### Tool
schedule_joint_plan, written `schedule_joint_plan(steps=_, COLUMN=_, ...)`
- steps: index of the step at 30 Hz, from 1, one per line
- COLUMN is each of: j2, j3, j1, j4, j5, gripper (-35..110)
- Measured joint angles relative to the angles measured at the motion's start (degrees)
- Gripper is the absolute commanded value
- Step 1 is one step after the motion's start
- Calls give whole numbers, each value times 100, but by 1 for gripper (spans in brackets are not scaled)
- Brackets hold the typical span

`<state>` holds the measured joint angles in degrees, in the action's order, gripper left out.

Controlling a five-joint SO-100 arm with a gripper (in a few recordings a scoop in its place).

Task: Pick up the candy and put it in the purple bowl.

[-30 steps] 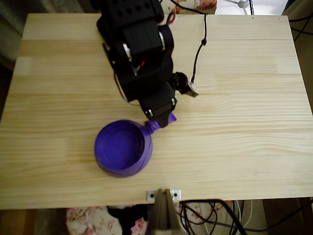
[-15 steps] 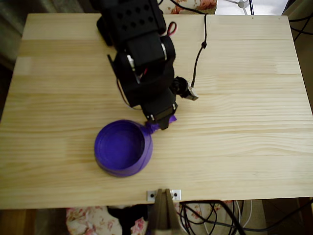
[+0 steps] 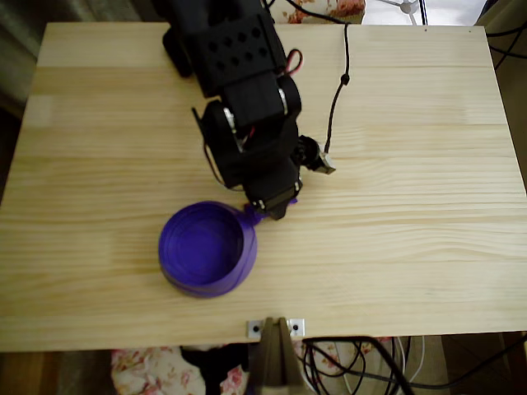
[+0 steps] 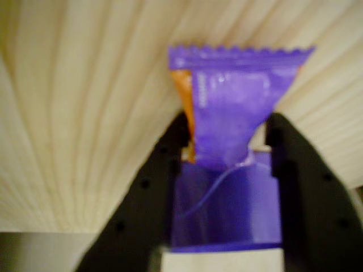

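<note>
Wrist view: we see the tool (image 4: 227, 141) still closing around the candy (image 4: 235, 105), a black finger on each side of the wrapper's lower part. Upper part of the wrapper fans out above the fingers w/ a zigzag top edge, purple w/ an orange strip on its left side. Picture is soft, so any print on the wrapper is unreadable. Below that part a purple mass fills the gap between the fingers; we can't tell if that's more wrapper or sth else. Behind the candy is the pale wood worktop (image 4: 74, 113); bottom left corner goes dark and we can't make out what's there.

Overhead view: the black arm (image 3: 247, 123) reaches down from the worktop's (image 3: 412, 247) far edge and covers the tool (image 3: 270, 211) almost fully. Only a small purple bit of candy (image 3: 252, 211) pokes out under the arm's tip, just beside the purple bowl (image 3: 207, 247), at the bowl's upper right rim. Whether that bit touches the rim we can't tell, since both are the same colour and blend. The candy is outside the bowl. Bowl interior is in plain view. A black cable (image 3: 336, 90) runs up and right of the bowl, from the worktop's far edge to the arm; its lower end is lost against the black arm.
</note>
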<state>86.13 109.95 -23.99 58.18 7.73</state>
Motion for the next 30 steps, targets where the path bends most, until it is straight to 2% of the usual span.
schedule_joint_plan(steps=8, j2=0, j3=-9, j1=44, j4=-44, j5=0, gripper=5)
schedule_joint_plan(steps=30, j2=475, j3=-9, j1=-53, j4=193, j5=-149, gripper=0)
